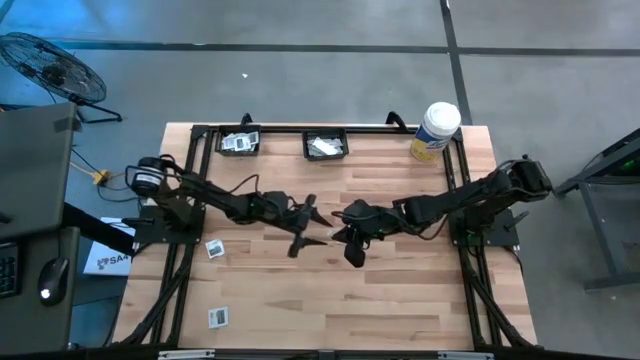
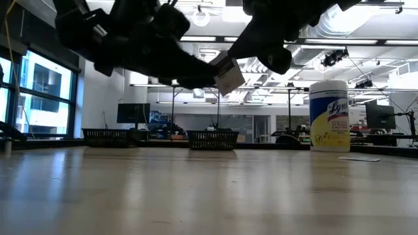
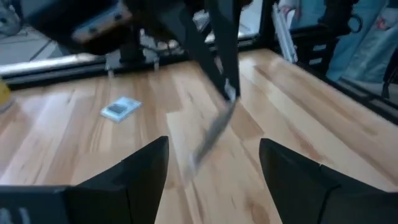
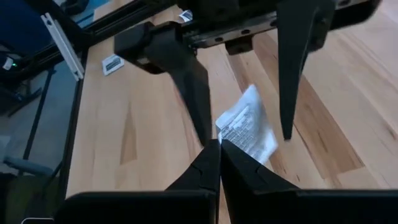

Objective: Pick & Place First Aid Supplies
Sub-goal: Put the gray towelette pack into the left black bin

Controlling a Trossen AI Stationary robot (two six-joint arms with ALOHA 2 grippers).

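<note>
R end effector [image 4: 219,144] pinches packet [image 4: 247,132] mid-air for handoff; L end effector [image 1: 305,226], fingers spread, at its 9 o'clock above surface [image 1: 400,290].

The worktop [image 1: 400,300] is pale planked wood, standing on a grey concrete floor [image 1: 300,90] crossed by dark lines. A black floor fan [image 1: 45,65] stands off its far left corner, with a grey desk [image 1: 30,170] carrying a computer mouse [image 1: 52,280] along the left side. Seen level across the boards, the room behind is an open lab: tall windows [image 2: 36,98] at left let in daylight, a white ceiling [image 2: 366,26] carries ducts and round lamps, and dark monitors [image 2: 134,113] stand on distant benches.
</note>
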